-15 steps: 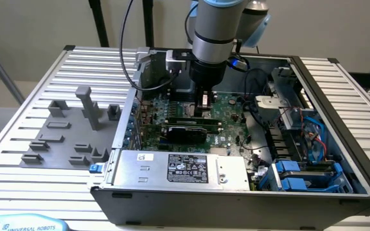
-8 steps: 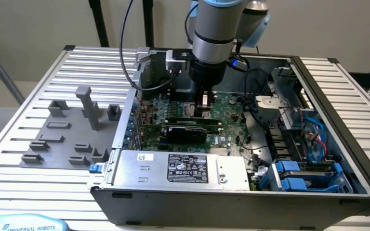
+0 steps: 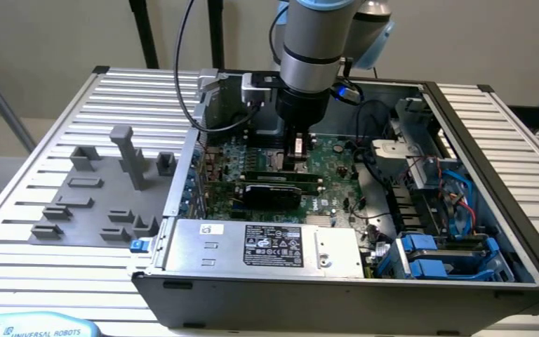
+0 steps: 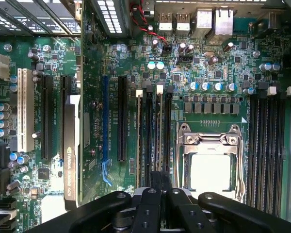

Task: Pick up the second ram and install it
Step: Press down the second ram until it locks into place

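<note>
Wrist view: my black claw (image 4: 157, 194) pinches the thin green RAM stick (image 4: 157, 141) edge-on over black memory slots; light, stiff, fragile, so I'd judge end edges the safest hold

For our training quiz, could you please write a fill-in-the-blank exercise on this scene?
1. The arm reaches into an open computer ____.
2. The pincer hangs over the green ____.
3. The label on the card begins with ____.
4. The drive brackets are coloured ____.
Missing words: case; motherboard; NVIDIA; blue.
</note>
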Controlling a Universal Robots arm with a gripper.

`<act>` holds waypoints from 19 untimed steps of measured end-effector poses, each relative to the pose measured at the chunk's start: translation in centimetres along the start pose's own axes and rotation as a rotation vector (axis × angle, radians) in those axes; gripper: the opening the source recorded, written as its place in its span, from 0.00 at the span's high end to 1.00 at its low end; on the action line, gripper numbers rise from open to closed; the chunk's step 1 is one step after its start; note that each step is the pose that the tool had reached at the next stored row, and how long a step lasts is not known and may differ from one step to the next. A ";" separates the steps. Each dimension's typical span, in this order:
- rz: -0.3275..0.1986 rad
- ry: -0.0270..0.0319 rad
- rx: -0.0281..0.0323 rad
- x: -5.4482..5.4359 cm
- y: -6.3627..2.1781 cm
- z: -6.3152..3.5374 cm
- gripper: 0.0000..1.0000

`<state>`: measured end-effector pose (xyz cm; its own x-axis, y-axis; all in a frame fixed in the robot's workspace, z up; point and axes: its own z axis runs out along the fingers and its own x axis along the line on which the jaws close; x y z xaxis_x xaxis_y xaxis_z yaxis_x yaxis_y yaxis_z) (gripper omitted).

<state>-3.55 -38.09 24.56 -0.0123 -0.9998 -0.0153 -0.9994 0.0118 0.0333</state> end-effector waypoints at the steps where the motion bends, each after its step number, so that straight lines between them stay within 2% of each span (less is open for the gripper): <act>1: 0.000 0.0000 0.0000 0.0 0.00 0.04 0.89; 15: 0.002 0.0010 -0.0004 -0.3 0.01 2.15 0.89; 19: 0.002 -0.0002 -0.0015 -0.3 0.02 1.90 0.89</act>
<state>-3.63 -37.74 22.67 -0.0144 -0.9998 -0.0155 -0.9993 0.0138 0.0348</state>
